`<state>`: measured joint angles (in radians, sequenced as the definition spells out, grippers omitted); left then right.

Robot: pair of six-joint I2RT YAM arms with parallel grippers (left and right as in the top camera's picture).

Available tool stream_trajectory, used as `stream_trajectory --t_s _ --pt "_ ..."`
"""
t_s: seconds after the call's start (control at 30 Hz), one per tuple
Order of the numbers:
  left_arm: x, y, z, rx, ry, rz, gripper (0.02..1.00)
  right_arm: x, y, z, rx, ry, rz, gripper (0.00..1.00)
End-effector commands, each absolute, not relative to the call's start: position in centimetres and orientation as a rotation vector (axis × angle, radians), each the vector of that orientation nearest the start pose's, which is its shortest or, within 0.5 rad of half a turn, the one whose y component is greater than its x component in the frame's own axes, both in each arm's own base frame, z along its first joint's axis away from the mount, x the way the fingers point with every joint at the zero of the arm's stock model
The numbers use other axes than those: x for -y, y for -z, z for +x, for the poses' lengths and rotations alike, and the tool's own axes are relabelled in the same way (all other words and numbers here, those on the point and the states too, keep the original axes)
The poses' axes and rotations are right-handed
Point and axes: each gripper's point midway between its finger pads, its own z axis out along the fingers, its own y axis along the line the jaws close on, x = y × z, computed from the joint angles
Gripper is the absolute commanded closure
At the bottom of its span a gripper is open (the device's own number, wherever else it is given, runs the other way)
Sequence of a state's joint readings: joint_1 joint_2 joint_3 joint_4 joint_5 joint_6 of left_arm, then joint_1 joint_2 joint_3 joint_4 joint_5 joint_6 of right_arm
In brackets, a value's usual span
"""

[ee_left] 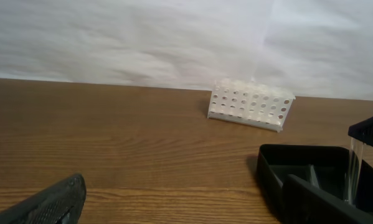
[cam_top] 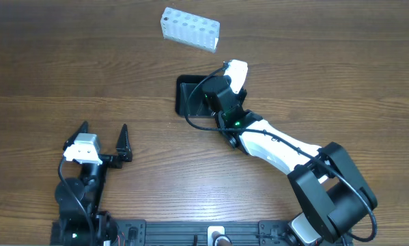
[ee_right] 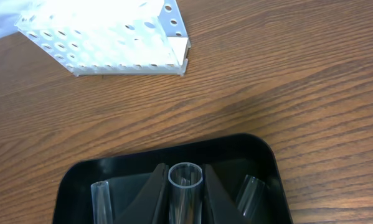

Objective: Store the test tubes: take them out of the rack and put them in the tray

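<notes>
Wood-grain brown worktop (cam_top: 67, 55) with a wrinkly white backdrop (ee_left: 111, 37) behind its far edge, pretty bare setup. The white perforated plastic rack (cam_top: 190, 29) sits near that far edge, turned a bit askew, and I honestly can't tell if any tubes are left in it. The black plastic tray (ee_right: 267, 162) is around the middle of the worktop, well apart from the rack. The right jaws are clamped on a clear glass test tube (ee_right: 186, 177) and hang right over the tray, tube roughly upright, so my guess is it's about to be lowered in. Two more clear tubes (ee_right: 101, 196) already lie inside, one to each side, so a gentle drop makes sense to avoid knocking them. The left jaws are spread wide with nothing in them, parked by the near left corner, probably just keeping out of the way.
</notes>
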<state>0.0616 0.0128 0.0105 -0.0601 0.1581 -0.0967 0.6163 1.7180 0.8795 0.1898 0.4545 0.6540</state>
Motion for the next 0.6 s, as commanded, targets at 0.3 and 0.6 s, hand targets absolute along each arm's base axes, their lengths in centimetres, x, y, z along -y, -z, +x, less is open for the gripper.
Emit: stream_trajectory --t_s 0.3,0.6 --pt "1.2 -16.0 24.5 -1.634 0.148 0.001 0.018 -18.8 -6.1 40.3 -2.171 -0.15 0.288 0.864" --pt "1.2 -16.0 24.5 -1.634 0.148 0.001 0.02 -18.9 -6.4 40.5 -2.158 -0.161 0.294 0.566"
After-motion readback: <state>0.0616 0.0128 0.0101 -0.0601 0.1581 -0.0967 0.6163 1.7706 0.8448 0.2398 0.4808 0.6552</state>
